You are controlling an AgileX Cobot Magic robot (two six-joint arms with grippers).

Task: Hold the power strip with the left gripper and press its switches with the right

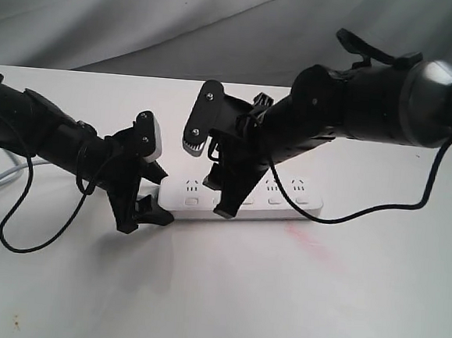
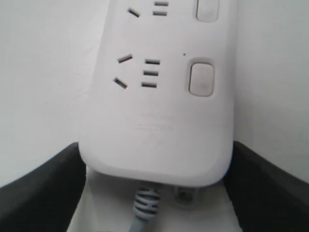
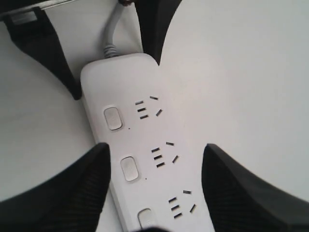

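The strip (image 1: 285, 207) lies flat mid-bench (image 1: 216, 293), its length parallel to the far edge, and its cord (image 2: 145, 205) runs off toward the left edge. The left gripper (image 2: 157, 145) is clamped on the cord end, a finger against each long side. The right gripper (image 3: 155, 154) hangs over the strip's middle with fingers spread astride it, above the row of switches (image 3: 129, 168).

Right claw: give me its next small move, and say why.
Probably shift the right claw sideways until its finger nearest the buttons sits over the second switch. It is open and straddles the power strip, so neither finger is above a button yet, while the left claw appears to grip its corded end.
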